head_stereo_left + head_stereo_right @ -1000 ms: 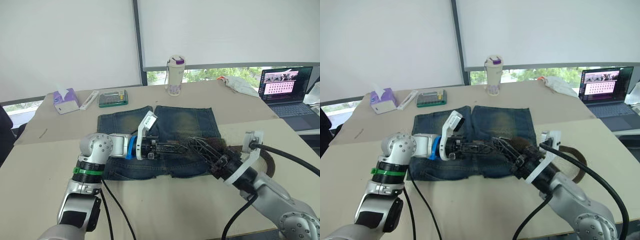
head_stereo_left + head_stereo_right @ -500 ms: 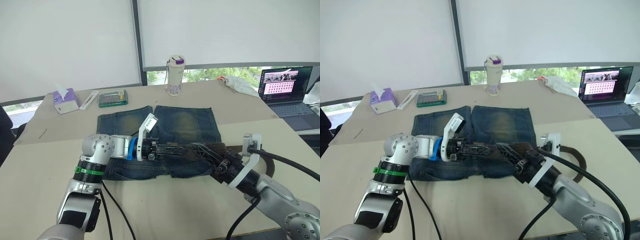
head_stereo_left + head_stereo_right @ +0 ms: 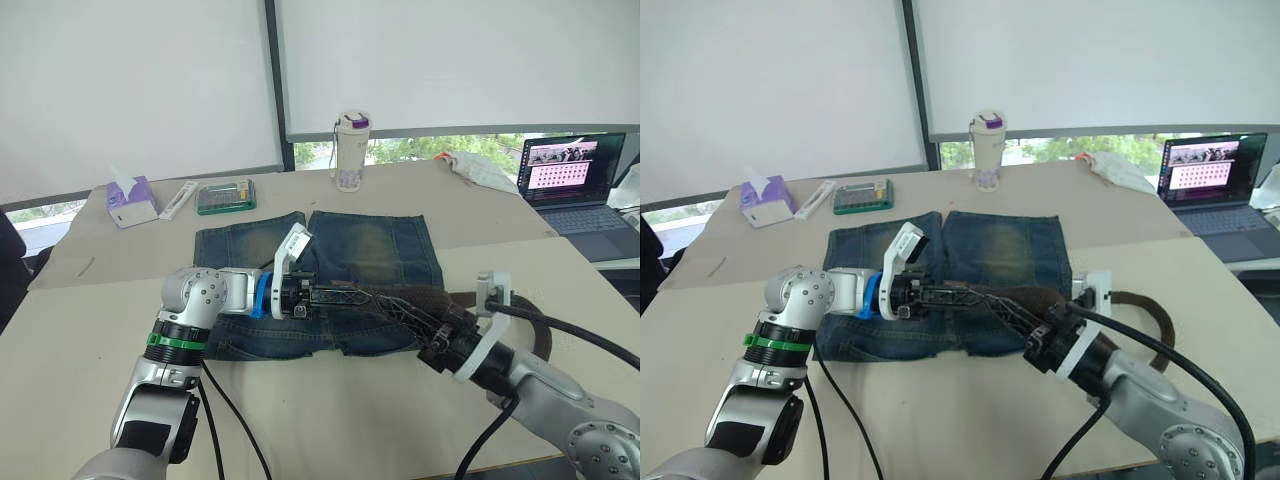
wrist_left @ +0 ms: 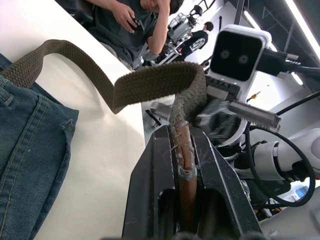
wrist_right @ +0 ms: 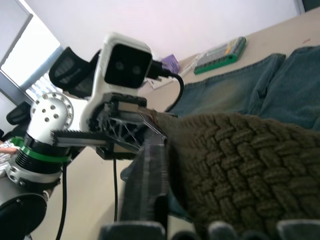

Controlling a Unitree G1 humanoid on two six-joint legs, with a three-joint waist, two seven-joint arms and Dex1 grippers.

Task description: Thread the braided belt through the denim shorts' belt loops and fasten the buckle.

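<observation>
Mid-threading over faded blue denim shorts (image 3: 330, 265). Left gripper (image 4: 182, 165) clamped on dark brown braided belt (image 4: 150, 85); right gripper (image 3: 405, 306) closing around it too. Next, presumably: left lets go, handing the belt to the right.

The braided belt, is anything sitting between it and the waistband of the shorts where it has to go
Nothing visible does. The braided belt is pinched in the left gripper directly over the denim shorts, with the right gripper on it too.

Far side of surface (image 3: 300, 410): tissue box (image 3: 131, 201), white remote (image 3: 179, 199), green tray (image 3: 226, 196), bottle (image 3: 351, 150); laptop (image 3: 578, 184) open at right, white cloth (image 3: 478, 170) near it
</observation>
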